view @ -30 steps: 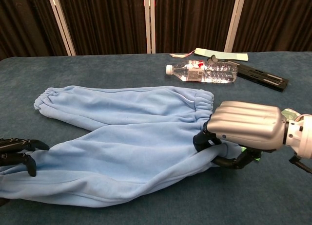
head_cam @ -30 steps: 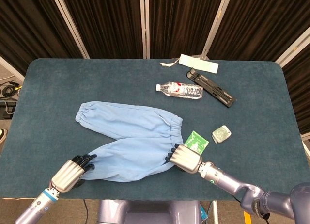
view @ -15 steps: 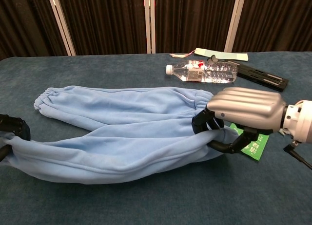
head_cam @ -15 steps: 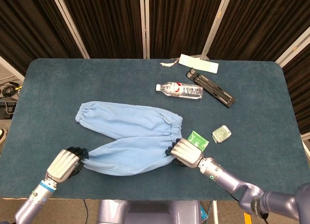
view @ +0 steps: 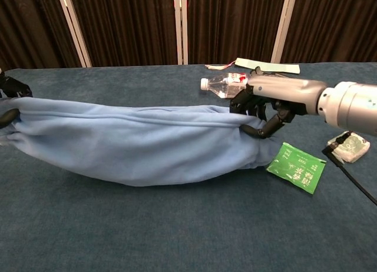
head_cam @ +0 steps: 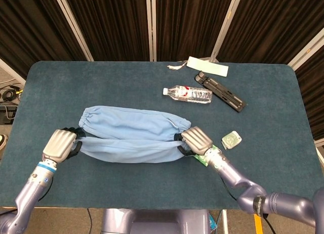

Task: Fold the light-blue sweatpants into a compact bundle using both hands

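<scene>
Both hands pinch the sweatpants (head_cam: pixel 131 138): left hand (head_cam: pixel 59 144) at the cuff end, right hand (head_cam: pixel 195 140) at the waistband. We should match edges before lowering, keeping the leg taut between them.

Chest view's left edge cuts off the left hand (view: pixel 8 101), but the right hand (head_cam: pixel 196 141) hides none of the green packet (head_cam: pixel 202 156).

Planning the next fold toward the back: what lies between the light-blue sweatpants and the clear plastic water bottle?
Nothing: in the head view only bare dark-blue table carpet separates the light-blue sweatpants from the clear plastic water bottle.
</scene>
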Controlling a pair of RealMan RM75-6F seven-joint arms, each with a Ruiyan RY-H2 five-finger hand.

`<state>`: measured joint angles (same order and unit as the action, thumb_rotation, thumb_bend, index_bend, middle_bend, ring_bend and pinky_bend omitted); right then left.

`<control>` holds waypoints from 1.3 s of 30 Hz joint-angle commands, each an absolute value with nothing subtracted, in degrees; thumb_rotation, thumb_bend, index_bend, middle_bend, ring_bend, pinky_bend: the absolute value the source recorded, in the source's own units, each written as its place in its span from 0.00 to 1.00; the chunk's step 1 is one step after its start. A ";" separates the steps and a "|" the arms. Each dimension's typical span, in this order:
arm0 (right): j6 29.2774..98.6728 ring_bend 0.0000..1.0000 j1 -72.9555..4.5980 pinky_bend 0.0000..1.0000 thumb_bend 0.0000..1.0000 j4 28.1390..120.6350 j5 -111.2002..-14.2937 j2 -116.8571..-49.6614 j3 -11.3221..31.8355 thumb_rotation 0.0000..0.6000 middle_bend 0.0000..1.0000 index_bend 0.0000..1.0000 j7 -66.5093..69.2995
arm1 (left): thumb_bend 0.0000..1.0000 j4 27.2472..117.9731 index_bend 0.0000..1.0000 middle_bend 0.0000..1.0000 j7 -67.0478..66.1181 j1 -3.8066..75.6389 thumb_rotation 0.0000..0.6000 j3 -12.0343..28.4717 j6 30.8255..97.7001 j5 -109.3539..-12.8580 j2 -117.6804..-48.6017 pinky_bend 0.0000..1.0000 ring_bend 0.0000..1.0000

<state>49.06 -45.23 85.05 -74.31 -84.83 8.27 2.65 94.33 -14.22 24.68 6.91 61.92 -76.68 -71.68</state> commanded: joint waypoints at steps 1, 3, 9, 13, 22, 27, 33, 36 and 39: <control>45.68 0.57 -47.70 0.53 0.47 84.22 -67.26 -86.16 12.08 1.00 0.63 0.70 -1.38 | 0.66 95.50 0.71 0.39 -19.19 28.65 1.00 11.06 57.50 -68.20 -70.88 0.46 0.40; 45.18 0.57 -48.69 0.53 0.47 82.79 -65.15 -87.07 12.92 1.00 0.62 0.71 -3.04 | 0.66 94.55 0.71 0.39 -18.82 29.96 1.00 12.13 56.04 -65.40 -71.33 0.45 0.40; 44.05 0.57 -51.42 0.53 0.47 77.53 -59.58 -90.73 15.02 1.00 0.62 0.71 -6.10 | 0.66 90.12 0.71 0.39 -18.87 33.26 1.00 13.82 53.83 -60.90 -73.26 0.44 0.40; 43.60 0.57 -53.41 0.53 0.47 73.08 -57.53 -93.59 16.07 1.00 0.62 0.71 -7.71 | 0.66 87.51 0.71 0.39 -19.69 35.22 1.00 14.61 52.67 -57.72 -74.40 0.44 0.40; 41.84 0.57 -57.05 0.51 0.47 62.85 -54.92 -99.63 17.52 1.00 0.62 0.71 -9.19 | 0.66 82.00 0.69 0.35 -23.67 39.78 1.00 14.25 48.68 -50.14 -76.16 0.41 0.36; 40.87 0.57 -58.23 0.48 0.46 57.73 -54.43 -102.22 17.57 1.00 0.60 0.71 -9.55 | 0.66 79.05 0.69 0.27 -25.57 42.05 1.00 13.56 46.39 -45.61 -77.27 0.37 0.29; 40.55 0.55 -59.10 0.41 0.45 51.71 -54.95 -105.32 17.92 1.00 0.54 0.71 -8.73 | 0.66 75.34 0.67 0.23 -27.37 44.36 1.00 12.95 45.92 -41.73 -79.38 0.33 0.24; 40.43 0.43 -59.14 0.29 0.30 50.03 -55.58 -106.16 17.60 1.00 0.38 0.55 -8.75 | 0.66 74.66 0.64 0.18 -28.34 45.13 1.00 12.35 45.59 -39.84 -79.88 0.30 0.20; 40.42 0.23 -58.90 0.14 0.19 49.69 -56.09 -106.38 17.35 1.00 0.18 0.33 -8.74 | 0.65 74.00 0.50 0.08 -28.27 45.61 1.00 12.09 45.37 -38.67 -80.35 0.26 0.11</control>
<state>40.48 -58.98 49.60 -55.87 -106.45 17.49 -8.80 74.31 -28.24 45.34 12.29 45.54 -39.02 -80.09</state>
